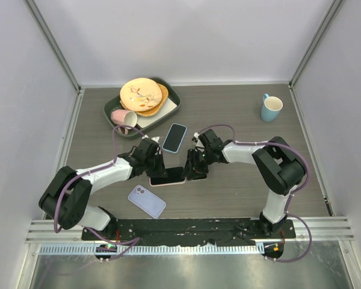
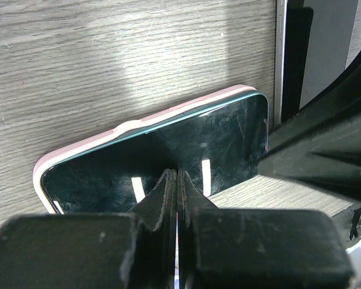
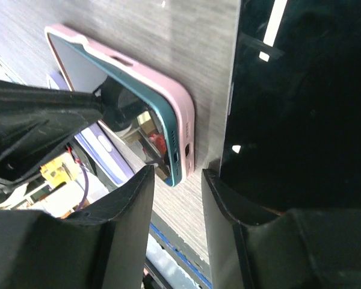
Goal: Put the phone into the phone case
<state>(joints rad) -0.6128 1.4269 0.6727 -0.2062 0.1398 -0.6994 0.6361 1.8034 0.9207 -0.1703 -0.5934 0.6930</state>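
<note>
phone (image 2: 222, 138): lies screen up in the pink phone case, near the middle of the table between the two grippers; the glass is dark and glossy.
phone edge: a teal side shows along the case rim. At the end seen by the right wrist camera (image 3: 129, 111) it stands a little above the pink lip, and I cannot tell whether it is pressed fully home.
phone case (image 2: 132, 124): pink, flat on the wood, wrapped around the phone on the sides in view; a port cutout shows at its short end (image 3: 168, 96).
left gripper (image 2: 176, 177): fingers pressed together with nothing between them, tips down on the phone's screen near its long near edge.
right gripper (image 3: 177, 174): fingers stand apart and clamp nothing; the gap faces the short end of the cased phone, and one finger lies along the edge of the black phone.
black phone (image 3: 295, 102): a second dark handset flat on the table just beside the cased one, on its right.
lavender phone (image 1: 147, 201): back up with camera lenses showing, near the arm bases, apart from the cased phone.
blue-cased phone (image 1: 175, 137): screen up, farther back, beside the tray.
tray (image 1: 111, 108): dark green, at the back left, holding patterned plates (image 1: 143, 96) and a pink cup (image 1: 124, 117) on its side.
blue mug (image 1: 271, 108): upright at the back right, well apart.
table (image 1: 240, 186): grey-brown wood grain.
</note>
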